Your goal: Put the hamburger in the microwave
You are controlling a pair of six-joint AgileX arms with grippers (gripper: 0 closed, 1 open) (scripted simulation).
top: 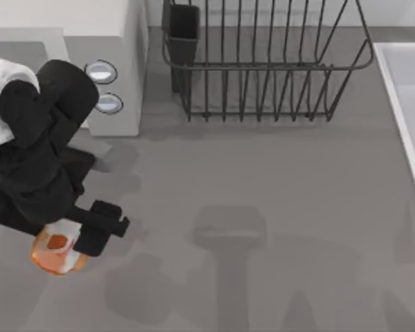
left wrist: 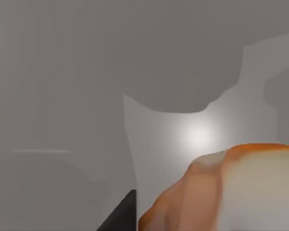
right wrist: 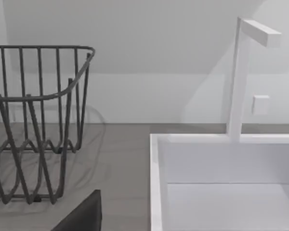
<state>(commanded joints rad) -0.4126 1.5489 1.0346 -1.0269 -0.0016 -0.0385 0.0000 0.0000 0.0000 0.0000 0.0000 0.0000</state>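
Left end effector over the hamburger, front-left of table.

Bulky matte-black left arm with rounded housings and one white segment near the top. Ends in blocky, flat black fingers.

My grey table carries the microwave at rear left, a black wire dish rack beside it, and a white sink at right.
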